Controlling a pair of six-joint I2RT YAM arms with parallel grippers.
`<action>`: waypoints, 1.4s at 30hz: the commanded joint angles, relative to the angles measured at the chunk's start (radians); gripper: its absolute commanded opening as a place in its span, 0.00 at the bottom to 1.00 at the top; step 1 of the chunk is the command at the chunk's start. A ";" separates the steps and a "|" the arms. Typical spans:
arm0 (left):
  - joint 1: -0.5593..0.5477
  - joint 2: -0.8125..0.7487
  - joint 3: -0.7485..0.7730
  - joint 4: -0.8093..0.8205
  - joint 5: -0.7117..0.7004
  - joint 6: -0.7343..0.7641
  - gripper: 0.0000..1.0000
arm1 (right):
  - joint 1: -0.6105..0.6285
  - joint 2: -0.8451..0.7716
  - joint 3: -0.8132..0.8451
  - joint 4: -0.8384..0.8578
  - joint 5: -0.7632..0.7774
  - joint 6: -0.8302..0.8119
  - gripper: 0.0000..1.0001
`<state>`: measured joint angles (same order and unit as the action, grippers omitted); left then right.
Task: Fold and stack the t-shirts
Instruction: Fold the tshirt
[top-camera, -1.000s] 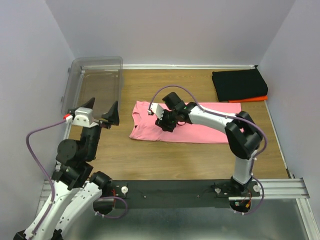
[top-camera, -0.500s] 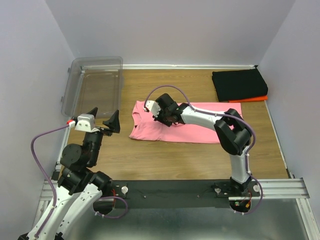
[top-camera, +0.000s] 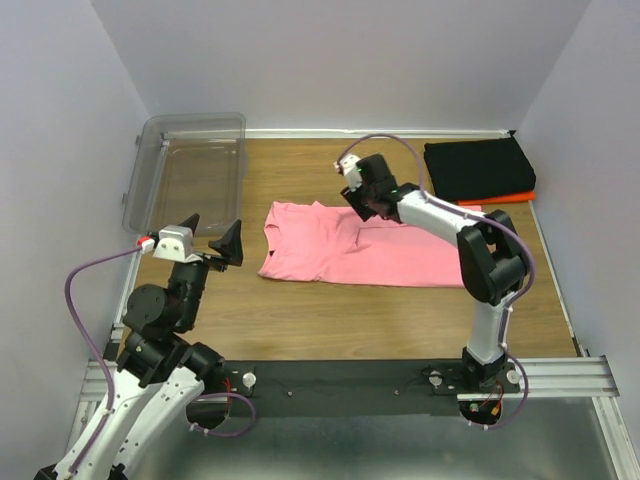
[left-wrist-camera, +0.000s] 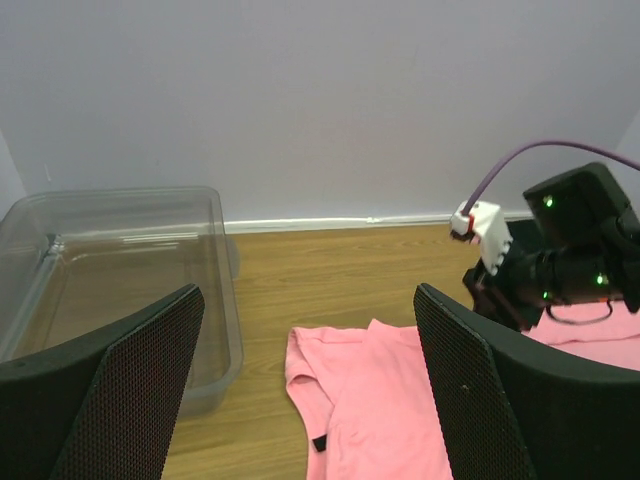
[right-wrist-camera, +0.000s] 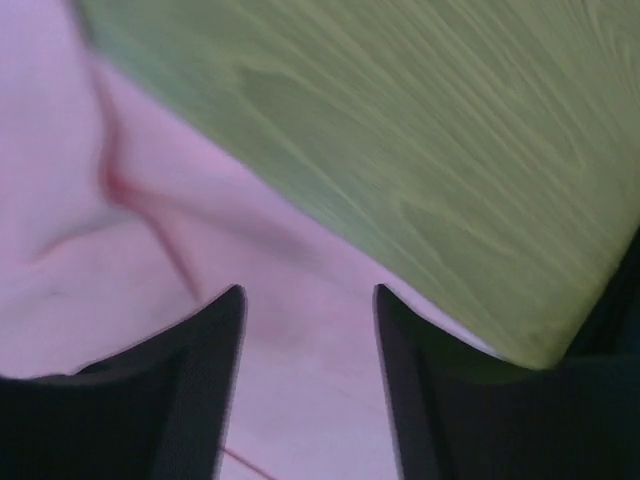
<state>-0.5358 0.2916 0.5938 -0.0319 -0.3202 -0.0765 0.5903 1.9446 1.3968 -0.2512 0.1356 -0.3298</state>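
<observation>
A salmon-pink t-shirt (top-camera: 340, 255) lies flat mid-table with its neck to the left, where a dark label (left-wrist-camera: 320, 443) shows. My right gripper (top-camera: 363, 205) hovers low over the shirt's far edge. In the right wrist view its jaws (right-wrist-camera: 305, 292) stand open, with pink cloth (right-wrist-camera: 120, 300) beneath them and nothing pinched. A black t-shirt (top-camera: 478, 170), folded into a rectangle, rests on an orange one (top-camera: 505, 198) at the far right. My left gripper (top-camera: 210, 237) hangs wide open and empty (left-wrist-camera: 308, 300), raised left of the pink shirt.
A clear plastic bin (top-camera: 195, 170) stands at the far left, also in the left wrist view (left-wrist-camera: 100, 260). Bare wood (top-camera: 300, 310) lies between the pink shirt and the arm bases. Walls close in the table on three sides.
My right gripper has moved from the pink shirt's left-middle up and right to its far edge, and its jaws have parted. A crease now runs across the shirt. The left arm barely shifted.
</observation>
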 joint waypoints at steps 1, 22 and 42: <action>0.004 0.030 0.006 0.015 0.047 -0.035 0.93 | -0.089 -0.036 -0.031 0.035 -0.005 0.074 0.82; -0.016 0.671 -0.129 -0.296 0.222 -1.134 0.72 | -0.256 -0.458 -0.295 0.020 -0.774 0.095 0.83; -0.010 1.035 -0.017 -0.221 -0.088 -1.235 0.29 | -0.326 -0.523 -0.300 0.013 -0.876 0.127 0.83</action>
<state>-0.5571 1.3159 0.5453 -0.2050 -0.2535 -1.3018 0.2810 1.4651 1.1038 -0.2298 -0.6830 -0.2169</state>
